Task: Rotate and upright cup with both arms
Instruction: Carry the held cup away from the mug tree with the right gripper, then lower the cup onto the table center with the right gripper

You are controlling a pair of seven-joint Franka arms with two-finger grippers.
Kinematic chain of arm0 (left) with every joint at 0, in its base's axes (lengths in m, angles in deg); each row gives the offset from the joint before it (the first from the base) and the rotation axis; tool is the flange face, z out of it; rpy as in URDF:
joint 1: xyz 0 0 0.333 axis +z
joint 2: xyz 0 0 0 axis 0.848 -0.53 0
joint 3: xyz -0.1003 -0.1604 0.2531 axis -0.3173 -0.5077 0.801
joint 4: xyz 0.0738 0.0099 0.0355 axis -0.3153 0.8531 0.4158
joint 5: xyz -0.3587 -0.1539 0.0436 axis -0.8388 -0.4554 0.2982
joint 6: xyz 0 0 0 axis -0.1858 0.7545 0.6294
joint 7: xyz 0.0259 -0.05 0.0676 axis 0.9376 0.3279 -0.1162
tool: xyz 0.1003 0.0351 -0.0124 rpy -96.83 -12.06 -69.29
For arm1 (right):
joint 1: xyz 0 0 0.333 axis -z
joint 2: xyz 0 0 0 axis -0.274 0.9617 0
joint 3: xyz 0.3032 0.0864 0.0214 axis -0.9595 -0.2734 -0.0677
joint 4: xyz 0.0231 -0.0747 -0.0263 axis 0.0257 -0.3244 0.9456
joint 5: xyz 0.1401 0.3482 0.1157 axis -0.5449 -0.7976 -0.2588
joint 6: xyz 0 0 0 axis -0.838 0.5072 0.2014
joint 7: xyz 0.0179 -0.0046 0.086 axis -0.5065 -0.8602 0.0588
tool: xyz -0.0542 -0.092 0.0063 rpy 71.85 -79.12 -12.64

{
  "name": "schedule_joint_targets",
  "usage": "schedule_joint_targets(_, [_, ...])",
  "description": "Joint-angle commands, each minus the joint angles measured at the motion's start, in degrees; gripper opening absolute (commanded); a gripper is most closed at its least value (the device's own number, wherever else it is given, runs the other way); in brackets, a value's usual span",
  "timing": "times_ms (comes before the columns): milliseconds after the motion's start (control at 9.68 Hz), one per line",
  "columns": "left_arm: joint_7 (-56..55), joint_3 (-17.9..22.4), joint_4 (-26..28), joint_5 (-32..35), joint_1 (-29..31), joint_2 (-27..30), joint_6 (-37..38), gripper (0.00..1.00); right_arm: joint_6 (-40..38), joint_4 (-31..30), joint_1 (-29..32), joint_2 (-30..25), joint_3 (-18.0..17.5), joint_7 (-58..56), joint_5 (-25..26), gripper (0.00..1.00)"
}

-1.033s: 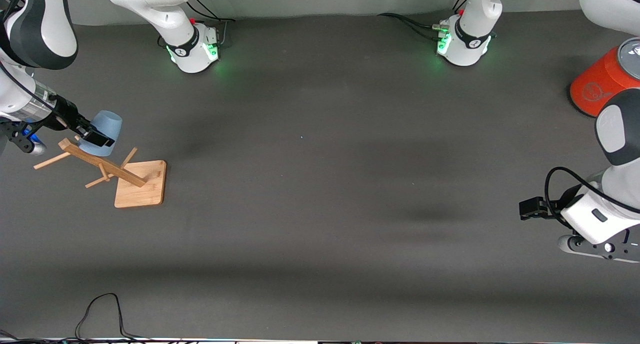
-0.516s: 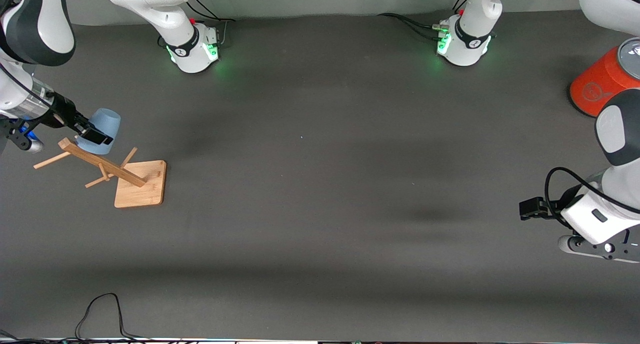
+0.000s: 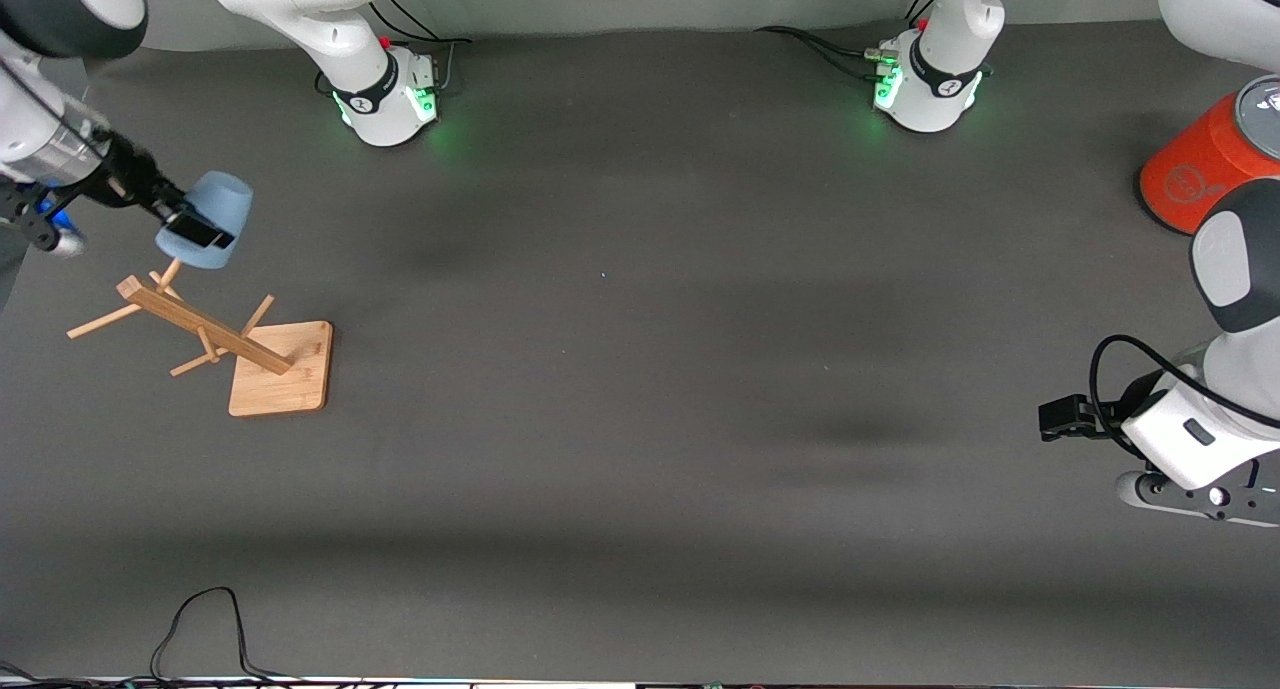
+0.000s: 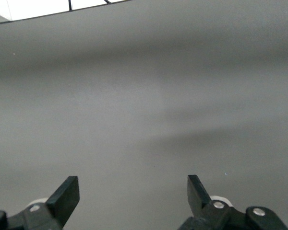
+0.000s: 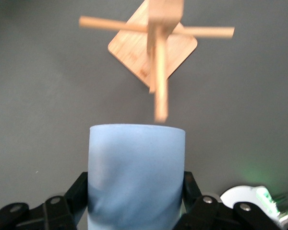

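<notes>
- Right gripper (image 3: 190, 231) is clamped across the cup (image 3: 208, 221), one finger on each side of the wall; the cup is up in the air over the top pegs of the wooden rack (image 3: 215, 339), at the right arm's end of the table. Seen from the front camera, the cup sits at about 11 o'clock from the rack's square base.
- Right wrist view: the cup (image 5: 136, 175) fills the gap between the black fingers (image 5: 192, 189); a rack peg (image 5: 160, 96) points toward the cup's open end without touching it.
- Cup orientation: lying tilted in the grasp, not upright. Rotation step judged not yet finished.
- Handling judgement: thin plastic tumbler, likely light and fairly stiff, smooth and tapered, so it may slip toward its narrow end. Best hold is across the mid-wall; a hard squeeze may flex it.
- Left gripper (image 4: 129, 196) waits over bare table at the left arm's end, jaws spread wide, holding nothing.
- Orange-red can (image 3: 1200, 159) stands by the left arm's end, at about 1 o'clock from that gripper.
- Room: the table (image 3: 640, 369) is broad and open between the arms, a fair spot for a handover. Rack pegs are the nearest snag.
</notes>
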Motion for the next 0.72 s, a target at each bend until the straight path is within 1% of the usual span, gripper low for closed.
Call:
schedule_joint_targets(0, [0.81, 0.20, -0.89, 0.65, -0.06, -0.36, 0.11, 1.00, -1.94, -0.09, -7.45, -2.44, -0.04, 11.30, -0.09, 0.51])
schedule_joint_targets(103, [0.81, 0.20, -0.89, 0.65, -0.06, -0.36, 0.11, 1.00, -2.03, 0.26, -12.10, -2.26, -0.56, 18.06, -0.09, 0.51])
schedule_joint_targets(207, [0.81, 0.20, -0.89, 0.73, -0.06, -0.36, 0.11, 1.00, -1.95, 1.83, -16.58, -0.78, -0.65, 25.18, -0.18, 0.51])
schedule_joint_targets(310, [0.81, 0.20, -0.89, 0.74, -0.06, -0.36, 0.11, 1.00, -1.51, 4.54, -22.02, 2.97, -0.74, 33.60, -0.36, 0.51])
schedule_joint_targets(413, [0.72, 0.20, -0.81, 0.74, -0.06, -0.27, 0.19, 1.00, -1.24, 8.92, -27.56, 8.06, -0.74, 41.34, -0.53, 0.51])
schedule_joint_targets(620, [0.72, 0.20, -0.72, 0.74, -0.06, -0.27, 0.19, 1.00, -1.15, 20.16, -35.05, 19.91, -0.74, 55.24, -0.88, 0.51])
